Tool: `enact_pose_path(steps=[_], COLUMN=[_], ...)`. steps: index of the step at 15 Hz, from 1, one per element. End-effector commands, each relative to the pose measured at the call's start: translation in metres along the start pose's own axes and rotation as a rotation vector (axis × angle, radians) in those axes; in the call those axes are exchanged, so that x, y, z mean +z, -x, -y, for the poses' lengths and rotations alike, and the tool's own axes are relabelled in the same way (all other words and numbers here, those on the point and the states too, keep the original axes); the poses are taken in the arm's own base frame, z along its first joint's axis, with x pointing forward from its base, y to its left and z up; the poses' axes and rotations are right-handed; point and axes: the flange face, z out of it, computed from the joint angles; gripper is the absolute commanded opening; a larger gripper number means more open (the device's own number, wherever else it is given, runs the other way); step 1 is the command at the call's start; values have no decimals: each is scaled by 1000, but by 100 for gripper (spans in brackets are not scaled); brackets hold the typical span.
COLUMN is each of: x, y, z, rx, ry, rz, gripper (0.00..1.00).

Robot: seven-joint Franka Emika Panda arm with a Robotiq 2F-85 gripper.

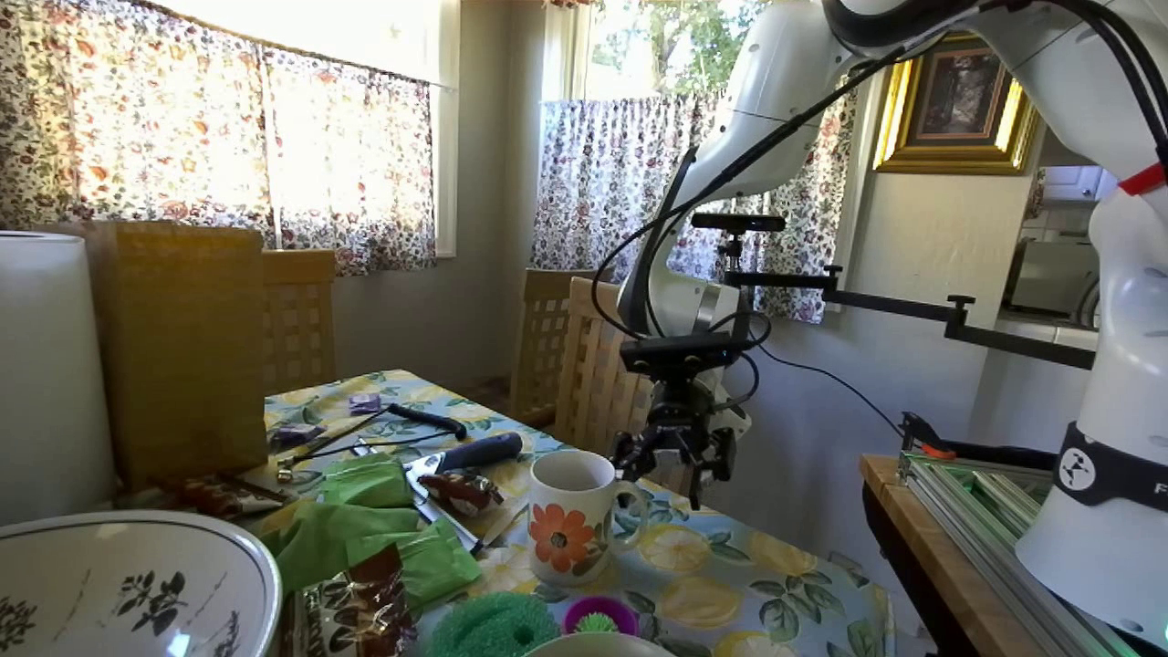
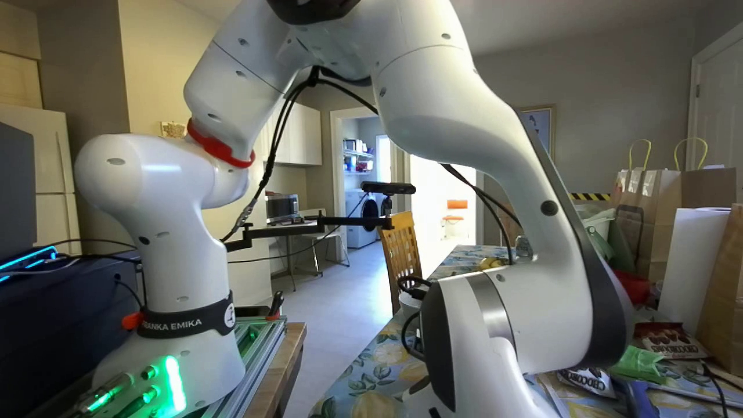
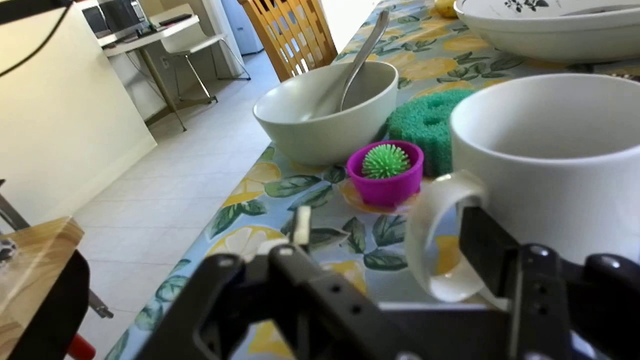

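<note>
Near the green sponge (image 3: 425, 117) we see a white mug (image 1: 577, 525) with an orange flower (image 1: 558, 538) — upright, its handle (image 3: 419, 245) toward the gripper (image 3: 390, 237), whose jaws stand wide apart, gripping nothing — whether they touch the handle, we cannot tell.

Mug (image 1: 570, 525): white, an orange flower with green leaves on its side.
Claw (image 3: 387, 237): black.
Cup (image 3: 385, 191): bright magenta.
Spiky ball (image 3: 386, 161): lime green.
Sponge (image 3: 427, 124): deep green.
Bowl (image 3: 325, 136): plain off-white.
Worktop cloth (image 1: 794, 584): light blue, printed with yellow lemons and green leaves.
Arm (image 2: 429, 104): white, ringed in red.
Curtains (image 1: 356, 164): white, in a reddish floral print, as far as the window glare allows.
</note>
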Motion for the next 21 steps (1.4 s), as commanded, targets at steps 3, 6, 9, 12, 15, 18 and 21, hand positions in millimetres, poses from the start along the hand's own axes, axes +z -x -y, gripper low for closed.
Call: enact_pose_path(steps=[3, 6, 9, 12, 15, 18, 21], x=[-42, -54, -51, -57, -63, -64, -62], y=[58, 103, 163, 224, 234, 253, 235], z=[-2, -6, -25, -40, -28, -33, -29], rx=[34, 26, 9, -91, -110, -128, -94], ry=[-74, -66, 37, 50, 68, 58, 74], rz=[-215, -302, -369, -530, -556, -568, -566], gripper=[100, 100, 100, 100, 100, 100, 100])
